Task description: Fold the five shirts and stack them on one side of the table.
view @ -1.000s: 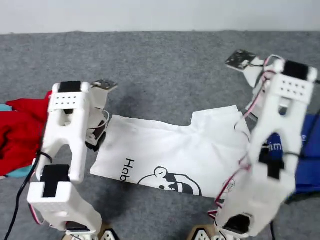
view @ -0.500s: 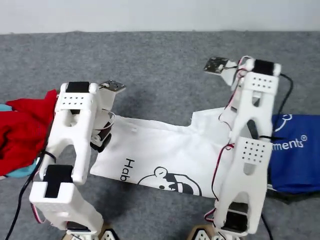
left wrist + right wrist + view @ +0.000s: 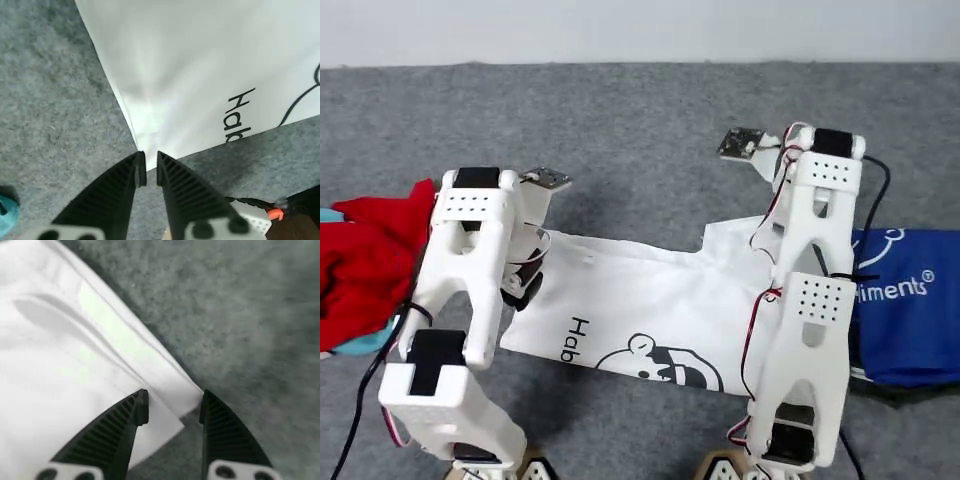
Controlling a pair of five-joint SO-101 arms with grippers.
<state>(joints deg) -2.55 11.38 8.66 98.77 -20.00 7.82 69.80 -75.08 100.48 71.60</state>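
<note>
A white shirt (image 3: 650, 300) with a black print lies spread flat in the middle of the grey table. My left gripper (image 3: 147, 162) is nearly shut just above the shirt's edge (image 3: 200, 65) at its left side, holding nothing, and the cloth lies flat. In the high view that arm's gripper (image 3: 520, 288) sits at the shirt's left border. My right gripper (image 3: 172, 400) is open, its fingers straddling the corner of the white shirt's (image 3: 60, 365) sleeve on the right side. A crumpled red shirt (image 3: 365, 255) lies at the left. A folded blue shirt (image 3: 910, 310) lies at the right.
A bit of teal cloth (image 3: 328, 215) peeks from under the red pile at the left edge. Bare grey table (image 3: 620, 120) stretches behind the white shirt up to the pale back wall.
The right arm has swung left, from over the blue shirt to the white shirt's right sleeve. The left arm has shifted slightly right at the shirt's left edge.
</note>
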